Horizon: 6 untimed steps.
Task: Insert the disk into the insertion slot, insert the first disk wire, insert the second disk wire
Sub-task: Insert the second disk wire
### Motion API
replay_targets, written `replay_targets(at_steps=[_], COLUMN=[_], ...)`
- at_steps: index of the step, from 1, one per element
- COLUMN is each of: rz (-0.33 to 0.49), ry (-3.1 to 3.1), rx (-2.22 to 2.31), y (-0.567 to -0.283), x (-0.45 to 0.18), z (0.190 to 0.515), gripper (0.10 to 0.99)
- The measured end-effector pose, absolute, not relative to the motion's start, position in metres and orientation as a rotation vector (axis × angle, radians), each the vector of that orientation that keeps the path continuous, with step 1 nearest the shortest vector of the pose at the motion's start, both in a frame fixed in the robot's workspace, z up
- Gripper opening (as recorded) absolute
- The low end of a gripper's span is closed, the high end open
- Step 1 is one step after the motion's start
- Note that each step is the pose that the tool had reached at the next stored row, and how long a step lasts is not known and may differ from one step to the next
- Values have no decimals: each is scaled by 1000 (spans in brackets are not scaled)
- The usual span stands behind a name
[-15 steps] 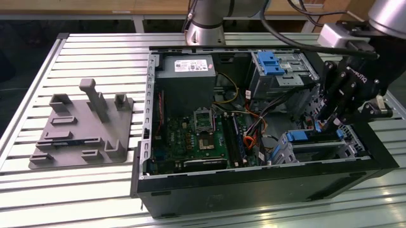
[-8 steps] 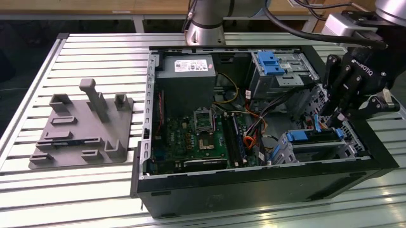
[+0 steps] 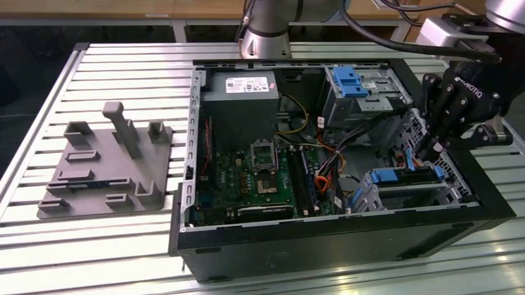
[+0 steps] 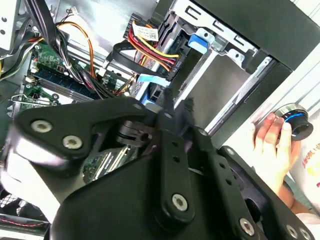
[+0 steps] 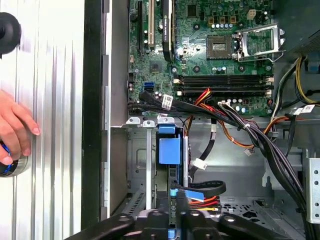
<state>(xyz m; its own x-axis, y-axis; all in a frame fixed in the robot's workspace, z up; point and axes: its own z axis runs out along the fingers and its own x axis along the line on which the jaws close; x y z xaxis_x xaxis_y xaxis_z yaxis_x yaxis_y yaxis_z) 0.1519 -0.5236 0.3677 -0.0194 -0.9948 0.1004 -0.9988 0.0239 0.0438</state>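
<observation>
Claw (image 3: 428, 149) over disk (image 3: 407, 175) (seated).

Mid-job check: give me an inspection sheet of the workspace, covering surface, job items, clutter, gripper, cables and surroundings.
Surface: slatted metal table, carrying the open black computer case.
Job's things: the disk in its blue carrier sits in the insertion slot, the low cage at the case's corner.
Clutter: grey fixture plate on the table at the exterior view's left of the case.
Gripper: the gripper is down at the disk's cable end.
Cables: a black cable and a red-yellow bundle lie near the disk.
Surroundings: a person's hand rests on a round object beside the case.
</observation>
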Motion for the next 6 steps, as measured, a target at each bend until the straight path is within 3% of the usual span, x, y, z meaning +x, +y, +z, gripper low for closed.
replay_targets(at_steps=[1,6], rz=[59,59], ry=[-2172,-2172], rx=[2125,2125], y=[-524,-524], x=[152,152], z=[368,368], gripper=[133,106])
